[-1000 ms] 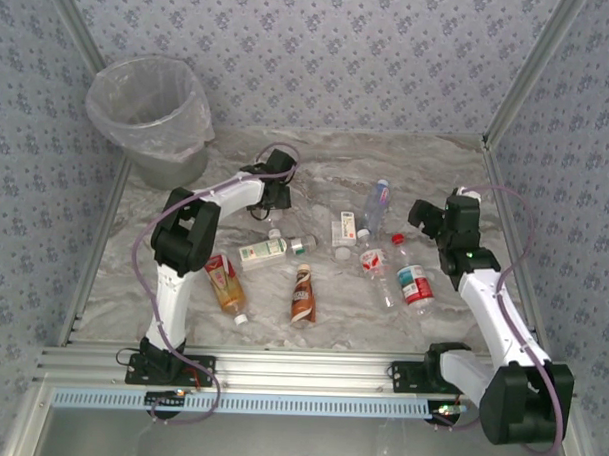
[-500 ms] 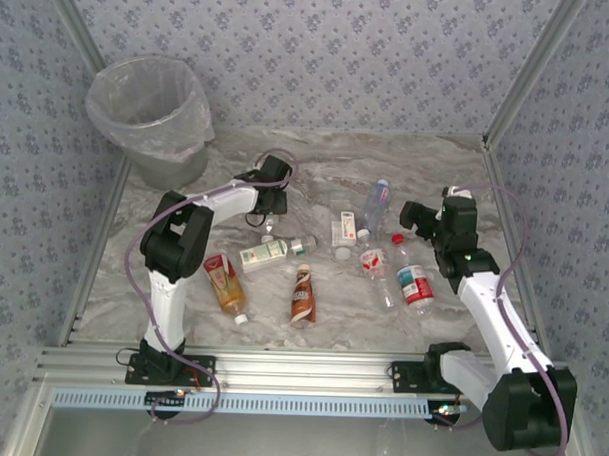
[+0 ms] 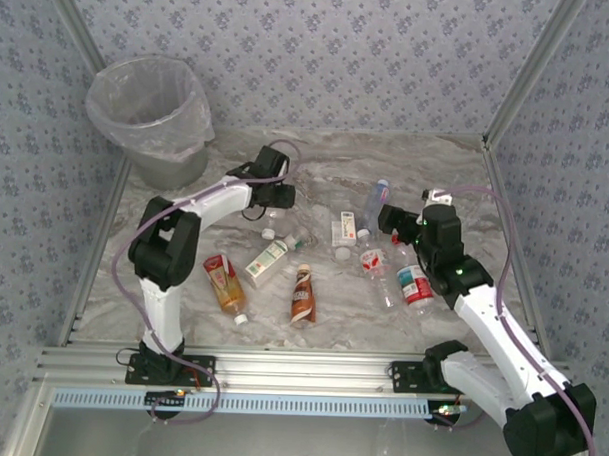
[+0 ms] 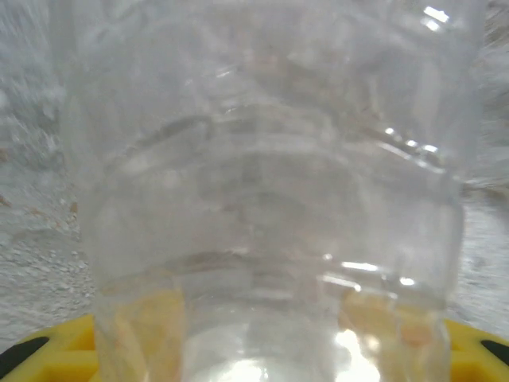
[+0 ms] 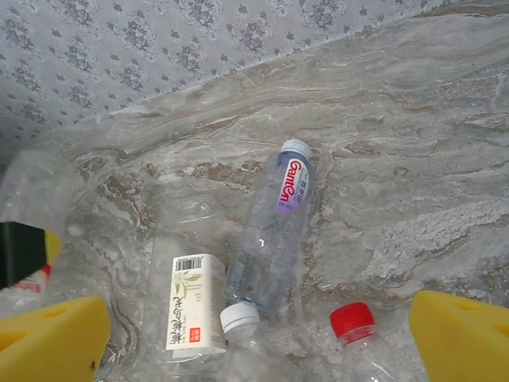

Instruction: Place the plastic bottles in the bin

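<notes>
My left gripper (image 3: 270, 199) is shut on a clear plastic bottle (image 4: 262, 199) that spans the left wrist view between the yellow fingers (image 4: 56, 354). My right gripper (image 3: 392, 222) hangs open over the bottle cluster, nothing between its yellow fingers (image 5: 52, 334). Below it lie a purple-labelled clear bottle (image 5: 282, 227), a white-labelled clear bottle (image 5: 193, 302), a white-capped one (image 5: 238, 318) and a red-capped one (image 5: 354, 322). A green-white bottle (image 3: 270, 257), an amber bottle (image 3: 226, 283) and a brown-white bottle (image 3: 302, 293) lie nearer the left arm. The lined grey bin (image 3: 153, 118) stands at the back left.
The white-capped and red-capped bottles have red labels (image 3: 372, 262) (image 3: 415, 284) and lie under my right arm. Patterned walls with metal corner posts (image 3: 515, 85) close in the marble table (image 3: 182, 304). An aluminium rail (image 3: 299, 373) runs along the near edge.
My left gripper has closed on the clear bottle and risen slightly. The green-white bottle has swung from level to diagonal. My right arm has moved left over the bottle cluster.
</notes>
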Motion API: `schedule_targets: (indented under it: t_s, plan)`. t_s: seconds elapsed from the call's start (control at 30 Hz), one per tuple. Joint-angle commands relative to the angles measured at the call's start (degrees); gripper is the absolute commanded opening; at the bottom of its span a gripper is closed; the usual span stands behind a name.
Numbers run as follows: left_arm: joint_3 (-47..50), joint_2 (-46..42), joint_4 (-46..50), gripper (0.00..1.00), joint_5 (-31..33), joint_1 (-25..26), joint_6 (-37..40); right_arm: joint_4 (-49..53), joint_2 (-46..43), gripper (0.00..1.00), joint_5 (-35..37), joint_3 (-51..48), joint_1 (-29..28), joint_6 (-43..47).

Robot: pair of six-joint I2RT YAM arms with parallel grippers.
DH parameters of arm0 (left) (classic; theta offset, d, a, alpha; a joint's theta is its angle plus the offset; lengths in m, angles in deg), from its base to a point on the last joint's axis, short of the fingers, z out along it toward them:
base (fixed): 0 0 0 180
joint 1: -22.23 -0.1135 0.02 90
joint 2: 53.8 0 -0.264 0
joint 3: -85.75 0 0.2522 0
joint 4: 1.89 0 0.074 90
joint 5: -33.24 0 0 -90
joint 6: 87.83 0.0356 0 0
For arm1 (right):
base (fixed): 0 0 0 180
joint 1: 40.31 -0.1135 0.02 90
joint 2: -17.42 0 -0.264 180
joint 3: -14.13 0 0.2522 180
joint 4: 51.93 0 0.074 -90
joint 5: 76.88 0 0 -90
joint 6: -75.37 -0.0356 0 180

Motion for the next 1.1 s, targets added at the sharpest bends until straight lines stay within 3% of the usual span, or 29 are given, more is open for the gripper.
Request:
schedule_targets:
  t_s: [0.0,0.3,0.67,1.07]
  plan:
    - [-3.43,-7.94,-0.56,0.45,-2.36,-0.01,3.87,-1.21,-0.55,0.99,4.13,0.39,-1.59,-3.69]
    - [-5.27,-19.70,-6.76,0.45,-0.18,-3.79,7.45,-4.80,0.12,0.99,7.91,0.97,-4.27,-5.90]
    - [-10.01,-21.95,-6.50,0.42,4.34,-7.94,8.07,-4.20,-0.10,0.99,7.79,3.76,-4.68,1.32]
    - [-16.50,-18.97,-8.24,0.43,4.72,-17.86,7.09,-3.03,-3.12,0.99,6.11,2.18,-4.18,9.34]
